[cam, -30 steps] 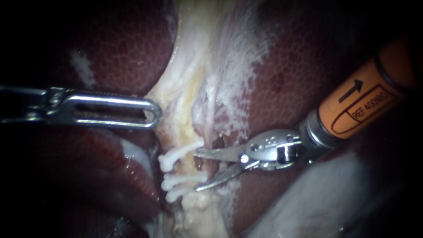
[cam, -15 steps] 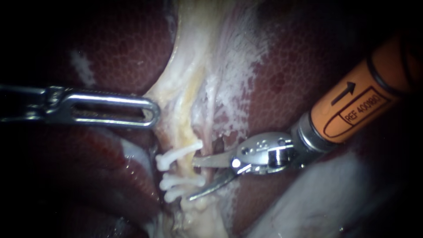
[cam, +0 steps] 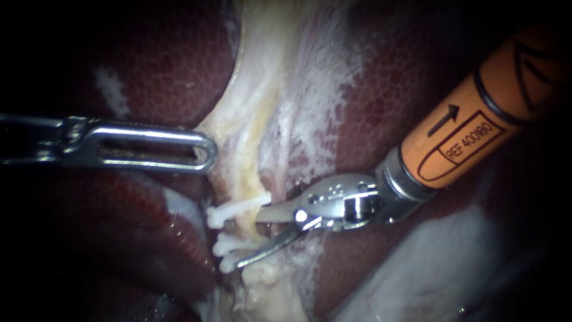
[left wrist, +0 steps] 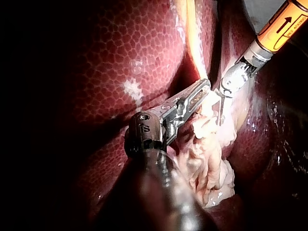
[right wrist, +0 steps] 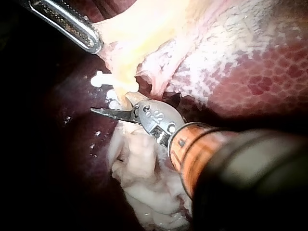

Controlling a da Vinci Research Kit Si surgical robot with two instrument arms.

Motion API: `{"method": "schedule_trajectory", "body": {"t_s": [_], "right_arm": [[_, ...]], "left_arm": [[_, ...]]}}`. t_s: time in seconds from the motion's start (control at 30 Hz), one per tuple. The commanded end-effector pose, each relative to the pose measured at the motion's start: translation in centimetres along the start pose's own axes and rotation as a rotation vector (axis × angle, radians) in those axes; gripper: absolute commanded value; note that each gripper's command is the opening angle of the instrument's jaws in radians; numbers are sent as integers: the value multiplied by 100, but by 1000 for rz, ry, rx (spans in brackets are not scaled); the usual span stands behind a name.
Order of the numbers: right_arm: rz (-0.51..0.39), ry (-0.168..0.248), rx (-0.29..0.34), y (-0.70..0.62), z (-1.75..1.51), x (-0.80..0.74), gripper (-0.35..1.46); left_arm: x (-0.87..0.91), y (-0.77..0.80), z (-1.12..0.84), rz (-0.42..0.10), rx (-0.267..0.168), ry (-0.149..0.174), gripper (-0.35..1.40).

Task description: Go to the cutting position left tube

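Against the liver: 1 pale left tube, 3 clips.
2 claws: right claw gapes at it, left claw clamps tissue.

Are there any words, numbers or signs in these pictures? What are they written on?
On the orange sleeve of the right instrument: black printed marks, the only print in view; marks on instruments are not read off here.
On the metal hub behind its jaws: tiny stamped marks, too small to read.
On the left instrument's hub: stamped letters; on the clips and the liver: no readable writing.
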Motion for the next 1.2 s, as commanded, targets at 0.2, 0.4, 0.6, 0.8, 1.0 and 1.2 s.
{"method": "schedule_trajectory", "body": {"t_s": [0.2,0.4,0.6,0.8,1.0,1.2], "right_arm": [[34,1,-3,2,1,0,105],[52,2,-4,4,2,0,91],[58,3,-4,7,2,-1,83],[64,3,-5,7,3,-1,76],[64,3,-5,8,3,-1,71],[70,3,-5,8,4,-1,69]], "left_arm": [[0,1,0,0,0,0,-35],[1,1,1,0,0,0,-35],[1,1,1,1,0,0,-35],[1,1,1,1,0,0,-35],[1,2,1,1,0,0,-35],[1,1,1,1,0,0,-35]]}}
